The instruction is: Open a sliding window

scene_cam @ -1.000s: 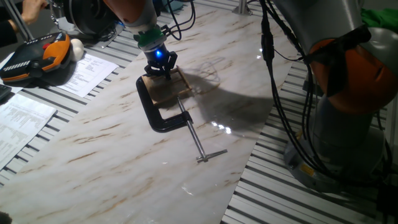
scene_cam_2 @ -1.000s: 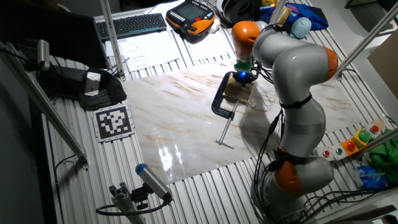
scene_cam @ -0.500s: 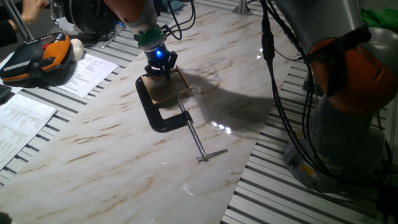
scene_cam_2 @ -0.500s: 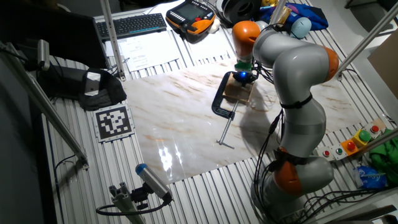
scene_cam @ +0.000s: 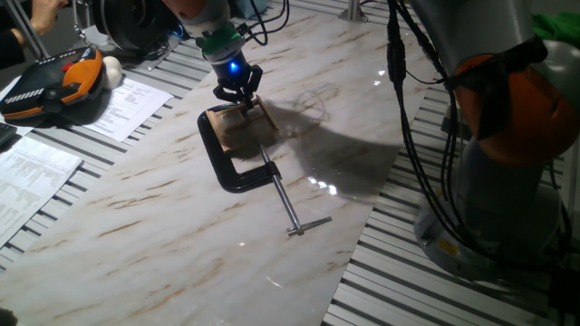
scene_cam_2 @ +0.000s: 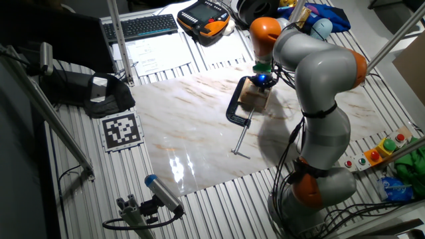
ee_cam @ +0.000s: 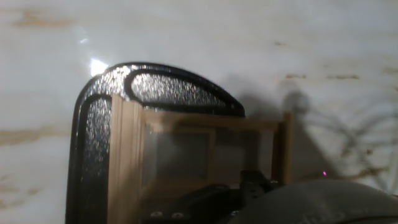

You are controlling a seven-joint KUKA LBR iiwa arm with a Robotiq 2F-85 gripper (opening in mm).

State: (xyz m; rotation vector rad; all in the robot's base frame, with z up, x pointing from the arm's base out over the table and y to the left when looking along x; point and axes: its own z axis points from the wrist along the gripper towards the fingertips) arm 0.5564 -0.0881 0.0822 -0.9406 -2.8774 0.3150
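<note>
The sliding window [scene_cam: 237, 129] sits a little left of centre in the upper half of one fixed view, on the marbled table [scene_cam: 136, 226], pinned in place by the black C-clamp [scene_cam: 237, 165], whose long steel screw [scene_cam: 288, 205] runs off toward the lower right. The gripper [scene_cam: 237, 93] hangs right above the frame's far edge, its blue light glowing; the fingers look drawn fairly close together around nothing I can make out, though I honestly cannot tell whether they are closed.

In the hand view the window [ee_cam: 199, 158] fills the lower middle of the frame, the clamp's curved back [ee_cam: 155, 87] arching over it, and the inner sash looks only partly slid across.

To do this well, I would say the fingertip should catch the sash bar squarely and push straight along the track, low and level. Any downward lean or sideways drift would likely jam the pane or tug the frame against the clamp.
</note>
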